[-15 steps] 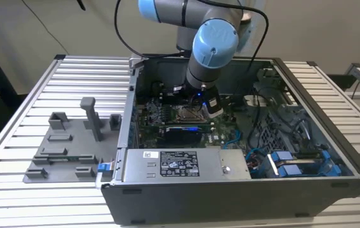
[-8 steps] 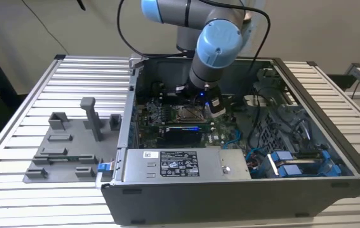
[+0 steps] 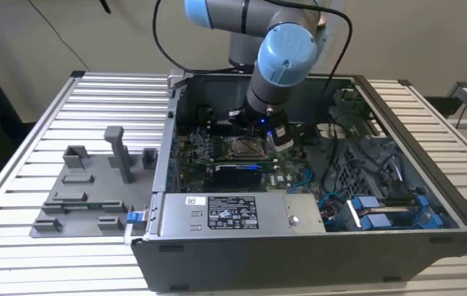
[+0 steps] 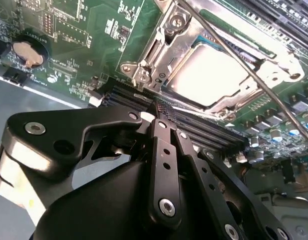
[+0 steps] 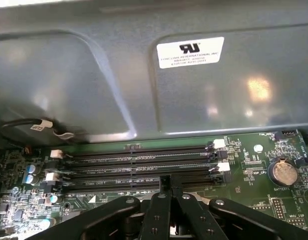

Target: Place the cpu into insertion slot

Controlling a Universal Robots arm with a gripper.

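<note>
The cpu (image 4: 209, 75), a flat square chip with a silvery-tan face, lies inside the shiny metal frame of the insertion slot (image 4: 144, 75) on the green motherboard. The slot's thin wire lever (image 4: 253, 75) stands raised and crosses over the frame. My gripper (image 4: 161, 107) is shut with nothing between its fingers. It sits beside the slot, apart from the cpu, with its tips over the long black connector strips (image 5: 139, 167). In the first wrist view the gripper (image 5: 169, 181) points at those strips. In the exterior view the arm (image 3: 287, 55) reaches down into the case above the insertion slot (image 3: 244, 147).
The open computer case (image 3: 430, 243) rests on a slatted table. A power supply box (image 3: 233, 213) lies along its near side, with cables (image 3: 365, 154) toward the exterior view's right. A grey fixture plate (image 3: 85, 191) lies outside. A grey case wall (image 5: 144, 85) rises behind the strips.
</note>
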